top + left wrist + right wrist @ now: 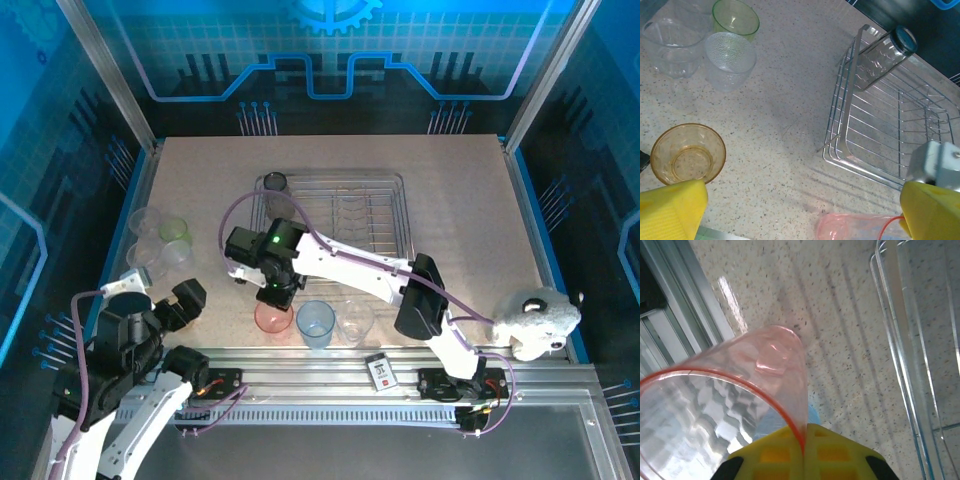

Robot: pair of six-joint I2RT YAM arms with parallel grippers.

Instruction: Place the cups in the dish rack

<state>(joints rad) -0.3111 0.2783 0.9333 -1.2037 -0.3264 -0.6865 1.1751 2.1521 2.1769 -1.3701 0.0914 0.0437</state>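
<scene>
- Pinching the rim of the pink cup (740, 385), the right gripper (804, 437) has its yellow pads pressed together on the thin wall, just off the near-left corner of the dish rack (395, 215).
- A smoky grey cup (275, 183) sits at the rack's far-left corner.
- A blue cup (316, 323) and a clear cup (355, 320) stand beside the pink one.
- The left gripper (800, 212) hovers with its jaws wide apart, holding nothing — an amber cup (687, 153) lies just beside one pad, and a green cup (735, 19) stands farther off.

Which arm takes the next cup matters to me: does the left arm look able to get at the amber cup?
Probably yes: the left gripper is open, and the amber cup stands upright close ahead of it, with nothing between them.
</scene>
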